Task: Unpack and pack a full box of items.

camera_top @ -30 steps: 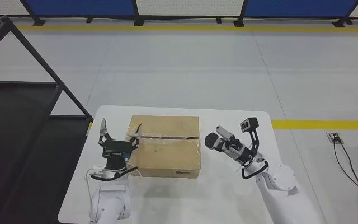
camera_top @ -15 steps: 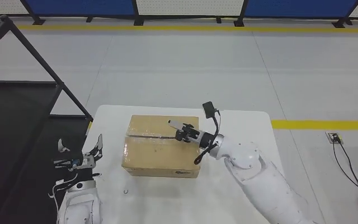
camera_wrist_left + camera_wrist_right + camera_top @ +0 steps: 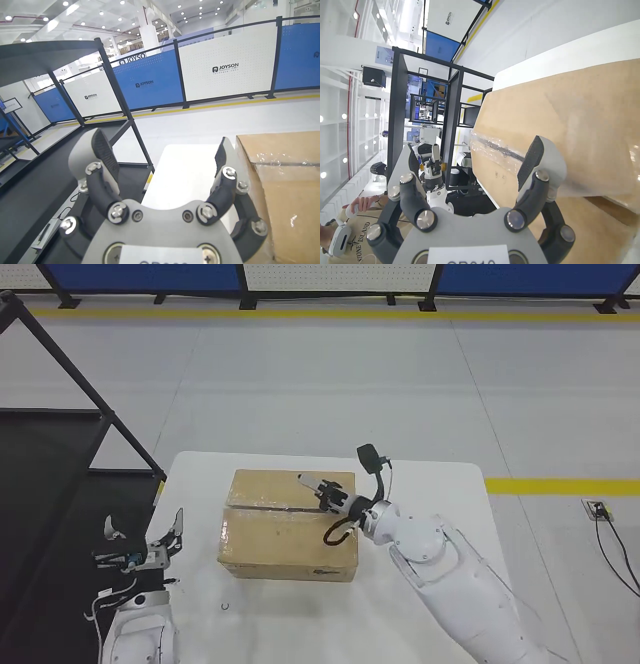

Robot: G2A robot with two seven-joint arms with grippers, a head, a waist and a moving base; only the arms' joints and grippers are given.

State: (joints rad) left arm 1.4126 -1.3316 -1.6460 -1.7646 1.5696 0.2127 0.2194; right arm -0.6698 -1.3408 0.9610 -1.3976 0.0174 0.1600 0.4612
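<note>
A closed cardboard box sits in the middle of the white table, with clear tape along its top seam. My right gripper hovers open over the box's top near the seam, one finger above the cardboard and nothing between the jaws. My left gripper is open and empty beyond the table's left edge, well apart from the box. In the left wrist view the left gripper points along the table, and the box's side stands beside one finger.
A black metal rack stands close to the table's left side, right by the left gripper, and its shelf fills that side. A small dark curl lies on the table in front of the box.
The left gripper pulled away from the box's left edge to beyond the table's left side. The right arm swung in from the right and now hangs over the box's top.
</note>
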